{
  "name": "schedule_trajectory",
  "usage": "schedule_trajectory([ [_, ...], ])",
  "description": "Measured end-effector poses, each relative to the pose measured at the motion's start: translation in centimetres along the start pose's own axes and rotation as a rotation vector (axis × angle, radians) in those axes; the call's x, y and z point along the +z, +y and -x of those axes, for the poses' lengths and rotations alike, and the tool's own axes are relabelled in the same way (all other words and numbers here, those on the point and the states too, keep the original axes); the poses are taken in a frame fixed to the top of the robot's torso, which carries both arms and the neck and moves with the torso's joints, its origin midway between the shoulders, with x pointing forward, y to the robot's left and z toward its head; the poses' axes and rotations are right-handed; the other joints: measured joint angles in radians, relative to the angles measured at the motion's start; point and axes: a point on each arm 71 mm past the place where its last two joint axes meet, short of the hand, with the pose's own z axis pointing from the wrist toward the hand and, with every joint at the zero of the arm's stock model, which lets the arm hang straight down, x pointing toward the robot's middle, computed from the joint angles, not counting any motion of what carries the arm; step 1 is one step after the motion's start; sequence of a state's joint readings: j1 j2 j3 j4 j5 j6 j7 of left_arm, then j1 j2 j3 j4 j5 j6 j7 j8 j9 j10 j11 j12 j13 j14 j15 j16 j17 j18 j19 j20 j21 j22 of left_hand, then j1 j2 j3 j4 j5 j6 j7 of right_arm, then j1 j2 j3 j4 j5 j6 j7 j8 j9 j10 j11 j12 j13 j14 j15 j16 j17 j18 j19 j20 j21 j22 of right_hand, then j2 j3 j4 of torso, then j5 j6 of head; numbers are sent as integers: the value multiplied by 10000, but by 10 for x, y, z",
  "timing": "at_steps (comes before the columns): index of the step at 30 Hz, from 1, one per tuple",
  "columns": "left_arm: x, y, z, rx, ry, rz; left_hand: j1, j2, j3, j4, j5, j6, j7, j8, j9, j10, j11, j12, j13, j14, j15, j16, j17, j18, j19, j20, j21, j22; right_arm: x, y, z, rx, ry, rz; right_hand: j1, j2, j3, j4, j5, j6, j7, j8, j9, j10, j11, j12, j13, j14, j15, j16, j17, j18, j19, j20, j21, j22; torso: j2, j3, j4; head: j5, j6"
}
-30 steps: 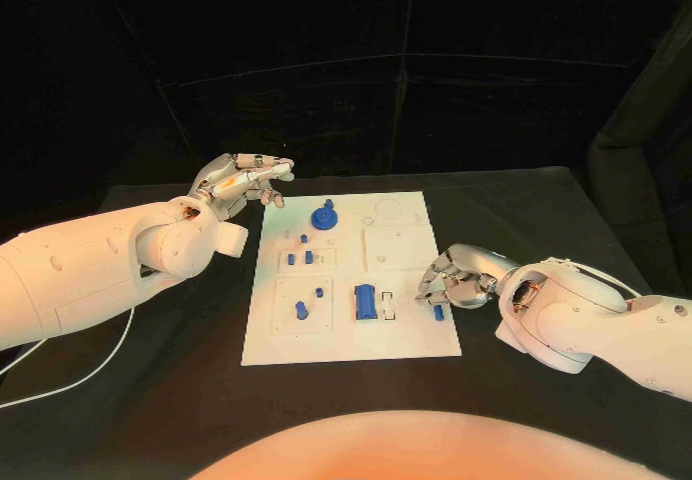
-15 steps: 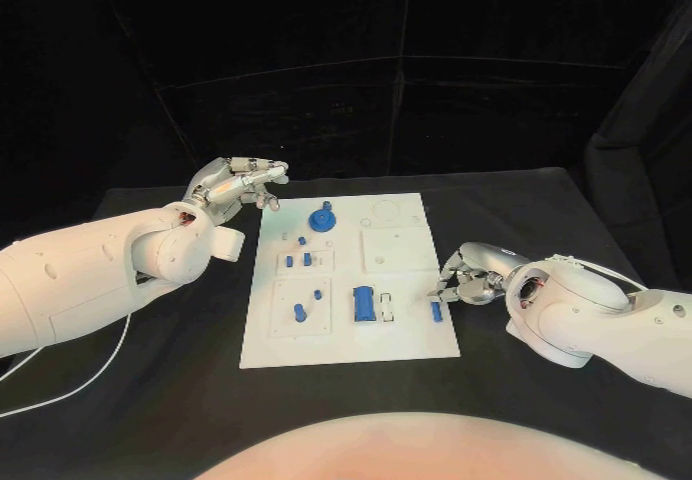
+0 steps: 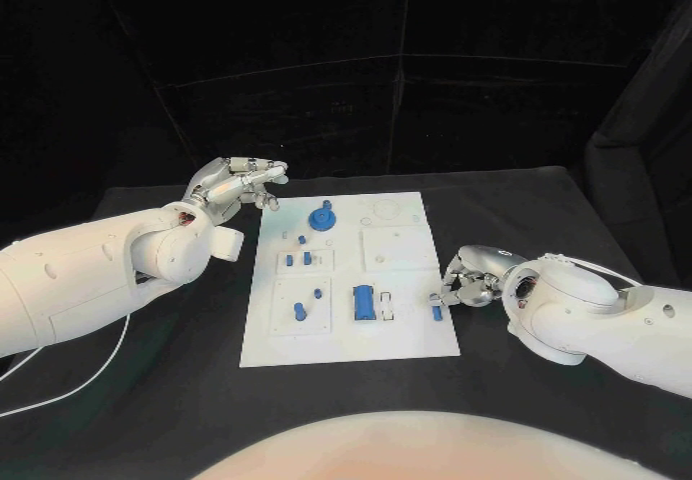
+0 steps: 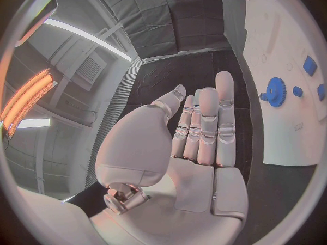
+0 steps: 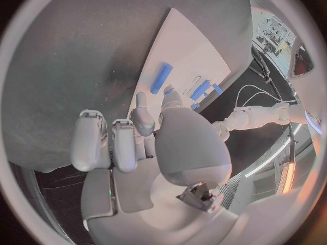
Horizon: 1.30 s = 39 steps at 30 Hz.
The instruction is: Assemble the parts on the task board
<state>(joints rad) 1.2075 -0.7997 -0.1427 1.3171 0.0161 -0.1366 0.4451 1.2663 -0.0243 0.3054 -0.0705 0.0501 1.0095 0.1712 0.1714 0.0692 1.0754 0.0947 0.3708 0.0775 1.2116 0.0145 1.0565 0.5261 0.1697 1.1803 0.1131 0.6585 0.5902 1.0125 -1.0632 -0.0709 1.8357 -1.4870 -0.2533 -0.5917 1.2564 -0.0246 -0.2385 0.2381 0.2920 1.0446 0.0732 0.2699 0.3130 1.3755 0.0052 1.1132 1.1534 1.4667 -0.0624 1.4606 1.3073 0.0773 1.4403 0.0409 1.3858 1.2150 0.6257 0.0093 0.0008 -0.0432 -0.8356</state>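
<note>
2 hands (image 3: 238,183) (image 3: 469,280) flank the task board (image 3: 346,335).

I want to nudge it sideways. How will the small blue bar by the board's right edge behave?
The blue bar looks short, solid and stiff, so it should not bend. It lies flat on the smooth white board, so it will probably slide easily. Being so small, it is likely light and may skid off the near edge.

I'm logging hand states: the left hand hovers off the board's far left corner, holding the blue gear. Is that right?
Not quite. The left hand does hover off the task board's far left corner, but it holds nothing; the left wrist view shows its fingers bare. The head view shows the blue gear lying on the board.
</note>
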Motion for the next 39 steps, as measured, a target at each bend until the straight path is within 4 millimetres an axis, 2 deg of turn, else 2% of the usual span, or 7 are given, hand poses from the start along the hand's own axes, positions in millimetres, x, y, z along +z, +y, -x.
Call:
schedule_trajectory([
  [9, -1, 1, 2, 4, -26, 20, 0, 0, 0, 0, 0, 0, 0, 0, 0, 0, 0, 0, -1, 0, 0, 0, -10, 0, -1, -1, 0, 1, 2, 10, -4, -230, 246, 201, 49, -40, -2, 2, 0, 66, -5, 60, 120, 37, -37, 0, 39, 0, -76, 0, 0, 0, 0, 0, 0, 24, 0, -9, -9, -22, -33],
  [15, -1, 1, 2, 1, -27, 34, 0, 0, 0, 0, 0, 0, 0, 0, -1, 0, 0, 0, -1, 0, 0, 0, -9, 0, -2, -2, 0, 1, 3, 15, -6, -360, 335, 345, 567, 41, 111, -112, 0, 66, -4, 117, 260, 1, -73, 0, 39, 0, -75, 0, 8, 0, 0, 0, -1, 45, -5, -12, -9, -59, -34],
  [18, -1, 1, 2, -2, -20, 39, 0, 0, 0, 0, 0, 0, 0, 0, -1, 0, 0, 0, 2, 0, 0, 0, -9, 0, -2, -2, 0, 2, 5, 16, -7, -541, 362, 359, 1077, 68, 202, -407, -90, 69, -3, 118, 317, -35, -108, -174, -36, 0, -76, -62, 7, 0, -4, -4, -1, 16, -5, -14, -3, -76, -43],
  [26, -1, 1, 2, -14, 4, 56, 0, 0, 0, 0, 0, 0, 0, 0, -1, 0, 0, 0, 7, 0, 0, 0, -29, 0, -3, -3, 0, -7, 10, 26, -6, -1272, 282, 489, 1926, 227, 559, -1007, -960, -25, 51, 95, 452, -110, -104, -369, -176, 0, -72, -64, 6, 1, -37, -38, -1, -54, -5, -15, 22, -115, -58],
  [34, -1, 1, 2, -28, 30, 84, 0, 0, 0, 0, 0, 0, 0, -1, -1, 0, 0, 0, 6, 0, 0, 0, -28, 0, -3, -3, -40, -6, 11, 34, -7, -1791, 182, 671, 2349, 449, 944, -1383, -1141, -61, 89, -42, 458, -183, -104, -447, -203, -18, -50, -86, 5, 2, -37, -37, -37, -53, -6, -15, 39, -134, -64],
  [35, -1, 1, 2, -29, 31, 89, 0, 0, 0, 0, 0, 0, 0, -1, -1, 0, 0, 0, 6, 0, 0, 0, -28, 0, -3, -3, -40, -6, 11, 34, -7, -1829, 166, 683, 2349, 449, 1005, -1359, -1098, -62, 90, -95, 458, -183, -104, -447, -218, -18, -50, -108, 5, 2, -37, -38, -36, -53, -7, -15, 39, -137, -61],
  [39, -1, 1, 2, -34, 41, 105, 0, 0, 0, 0, 0, 0, 0, -1, -1, 0, 0, 0, 6, 0, 0, 0, -28, 0, -3, -3, -40, -6, 10, 35, -7, -1822, 137, 678, 2098, 692, 1174, -921, 357, -79, 107, -274, 457, -183, -104, -524, -276, -17, -49, -109, 5, 2, -37, -37, -37, -53, -12, -14, 38, -138, -47],
])
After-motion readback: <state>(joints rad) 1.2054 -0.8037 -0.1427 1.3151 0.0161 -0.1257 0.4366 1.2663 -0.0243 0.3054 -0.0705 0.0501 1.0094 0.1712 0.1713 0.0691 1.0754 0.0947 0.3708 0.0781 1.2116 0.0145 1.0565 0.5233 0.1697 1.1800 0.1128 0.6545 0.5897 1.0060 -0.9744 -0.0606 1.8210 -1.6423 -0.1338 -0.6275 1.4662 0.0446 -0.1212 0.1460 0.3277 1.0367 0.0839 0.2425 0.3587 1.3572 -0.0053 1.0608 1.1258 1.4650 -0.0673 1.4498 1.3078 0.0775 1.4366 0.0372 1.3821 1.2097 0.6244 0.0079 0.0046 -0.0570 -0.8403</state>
